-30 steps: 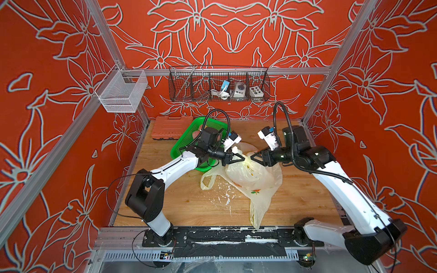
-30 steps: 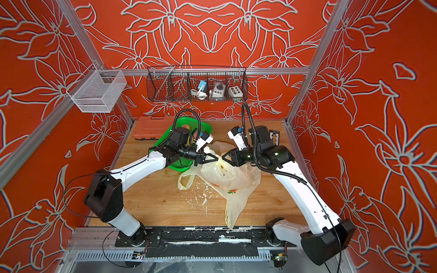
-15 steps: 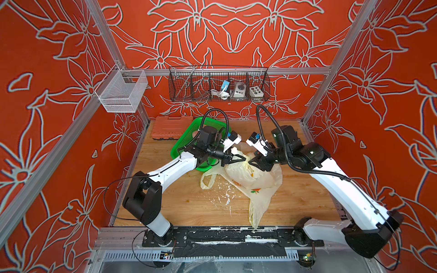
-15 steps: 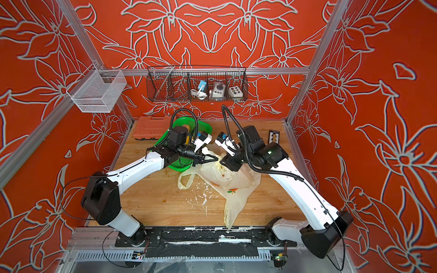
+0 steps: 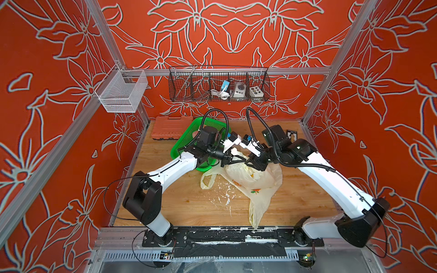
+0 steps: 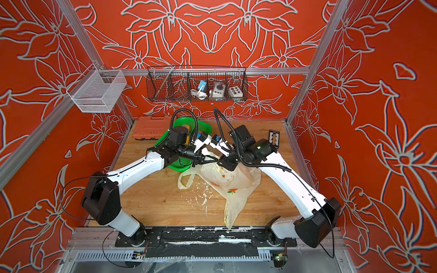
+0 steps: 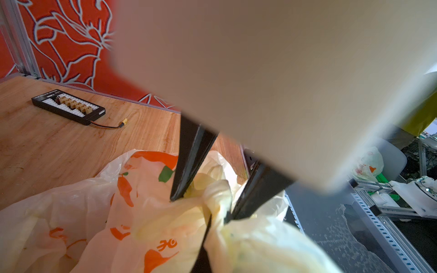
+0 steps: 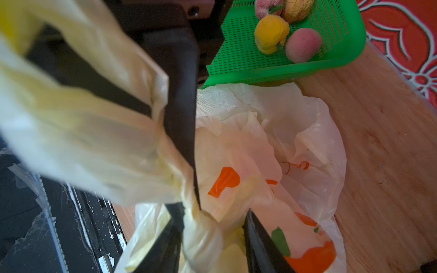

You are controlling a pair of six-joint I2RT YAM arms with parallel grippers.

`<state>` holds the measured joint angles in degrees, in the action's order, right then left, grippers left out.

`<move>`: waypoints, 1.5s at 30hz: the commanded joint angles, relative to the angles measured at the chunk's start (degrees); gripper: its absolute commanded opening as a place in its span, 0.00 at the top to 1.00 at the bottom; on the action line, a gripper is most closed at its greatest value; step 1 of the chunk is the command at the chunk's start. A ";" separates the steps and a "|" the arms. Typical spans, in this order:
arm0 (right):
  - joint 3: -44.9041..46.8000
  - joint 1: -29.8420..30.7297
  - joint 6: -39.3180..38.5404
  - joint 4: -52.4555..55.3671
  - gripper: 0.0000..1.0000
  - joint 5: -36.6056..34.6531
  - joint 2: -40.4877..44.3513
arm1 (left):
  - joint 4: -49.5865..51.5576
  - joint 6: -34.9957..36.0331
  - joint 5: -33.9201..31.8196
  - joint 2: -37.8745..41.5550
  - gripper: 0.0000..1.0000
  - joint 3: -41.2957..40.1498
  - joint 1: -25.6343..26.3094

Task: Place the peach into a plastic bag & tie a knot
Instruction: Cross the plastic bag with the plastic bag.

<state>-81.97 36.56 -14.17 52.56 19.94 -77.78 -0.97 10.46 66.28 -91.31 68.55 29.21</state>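
Left gripper (image 7: pixel 203 208) pinches the plastic bag (image 5: pixel 257 186) at its twisted neck; right gripper (image 5: pixel 251 163) faces it tip-to-tip; its opening is unclear.

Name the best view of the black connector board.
Left wrist view: the black connector board lies close, gold plugs and lead clear. In both top views it is a small dark slab. The right wrist view shows only a dark corner of it.

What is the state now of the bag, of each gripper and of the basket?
Plastic bag: lying on the table, neck gathered and twisted.
Left gripper: jaws shut on that neck.
Right gripper: jaws open, one on each side of the neck.
Green basket: holds fruit.
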 commanded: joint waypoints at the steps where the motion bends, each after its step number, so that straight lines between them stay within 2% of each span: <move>1: -1.81 0.78 -0.80 0.62 0.61 -0.08 -2.12 | -1.24 1.69 3.39 1.83 1.00 0.88 0.93; 7: -1.26 0.89 0.21 -1.49 0.74 0.10 -4.14 | -3.94 -0.62 3.67 1.81 1.00 0.40 1.20; 14: 4.09 0.90 2.92 -9.98 1.00 -3.56 -1.99 | -12.93 -8.79 3.40 2.16 1.00 -2.78 0.96; 17: 7.36 0.80 3.37 -14.18 1.00 -4.84 0.87 | -13.30 -10.68 2.68 2.60 0.97 -3.96 0.22; 22: 10.09 0.47 2.93 -17.40 1.00 -6.54 4.71 | -12.44 -11.16 1.02 4.36 0.71 -8.13 -1.70; 24: 10.84 0.50 2.75 -18.67 1.00 -6.91 5.45 | -12.85 -10.95 0.61 4.34 0.68 -9.57 -1.49; 28: 12.72 0.40 3.24 -22.45 1.00 -10.15 6.01 | -16.62 -11.91 -0.87 2.87 0.69 -11.29 0.67; 34: 17.58 0.36 3.85 -35.66 1.00 -17.39 8.55 | -25.82 -16.29 -2.50 2.00 0.80 -13.99 1.96; 42: 26.97 0.19 9.55 -57.29 1.00 -17.63 12.23 | -28.05 -17.12 -4.38 1.05 0.87 -12.89 3.22; 45: 31.03 0.12 12.37 -64.59 1.00 -16.59 12.97 | -32.16 -19.84 -5.28 0.22 0.89 -13.61 3.40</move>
<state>-53.12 37.17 -5.56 2.66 4.71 -66.15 -29.04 -6.87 59.81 -89.91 55.29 31.53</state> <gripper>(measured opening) 0.055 0.113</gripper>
